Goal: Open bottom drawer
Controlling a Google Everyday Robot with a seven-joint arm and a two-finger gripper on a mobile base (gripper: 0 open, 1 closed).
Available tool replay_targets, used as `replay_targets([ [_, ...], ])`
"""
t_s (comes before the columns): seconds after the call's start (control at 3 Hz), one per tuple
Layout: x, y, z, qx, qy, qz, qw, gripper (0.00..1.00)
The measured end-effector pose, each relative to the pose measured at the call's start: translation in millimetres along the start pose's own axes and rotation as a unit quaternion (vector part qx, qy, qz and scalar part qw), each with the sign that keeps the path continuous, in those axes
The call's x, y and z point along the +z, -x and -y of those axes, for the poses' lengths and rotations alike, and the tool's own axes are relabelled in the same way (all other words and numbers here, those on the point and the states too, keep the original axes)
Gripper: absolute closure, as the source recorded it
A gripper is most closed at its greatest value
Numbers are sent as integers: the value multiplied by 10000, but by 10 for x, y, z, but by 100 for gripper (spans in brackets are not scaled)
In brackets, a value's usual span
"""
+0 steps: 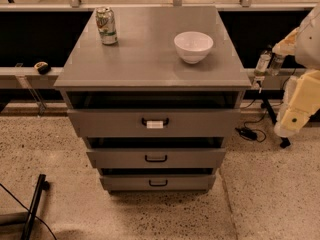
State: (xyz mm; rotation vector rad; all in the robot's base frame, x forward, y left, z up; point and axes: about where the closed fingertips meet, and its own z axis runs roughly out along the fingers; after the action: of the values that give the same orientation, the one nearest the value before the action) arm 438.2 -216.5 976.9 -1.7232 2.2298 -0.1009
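The grey cabinet [150, 69] stands in the middle of the view with three drawers stacked in its front. The bottom drawer [125, 183] is the lowest and shallowest, with a small black loop handle [158, 183], and its front sits close under the middle drawer [115, 158]. The top drawer [100, 123] has a white label on its handle. My gripper [266, 64] is at the right, beside the cabinet's top right corner and level with the top, well above and to the right of the bottom drawer. The cream arm [299, 101] hangs behind it at the right edge.
A green soda can [106, 26] and a white bowl [193, 46] stand on the cabinet top. A black cable and plug [248, 133] lie on the speckled floor at the right. A black stand [34, 205] is at the bottom left. A ledge [20, 74] runs behind.
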Motion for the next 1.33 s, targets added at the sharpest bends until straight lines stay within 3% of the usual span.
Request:
replay_targets([
  [0.33,1,0,0,0,0,0,10000,0],
  [0.67,362,-22,-87,3,113,94,9999,0],
  [1.0,1008,12,-310,-187,506,135,9985,0],
  [1.33,1082,-11,-367,-189,569,99,9982,0],
])
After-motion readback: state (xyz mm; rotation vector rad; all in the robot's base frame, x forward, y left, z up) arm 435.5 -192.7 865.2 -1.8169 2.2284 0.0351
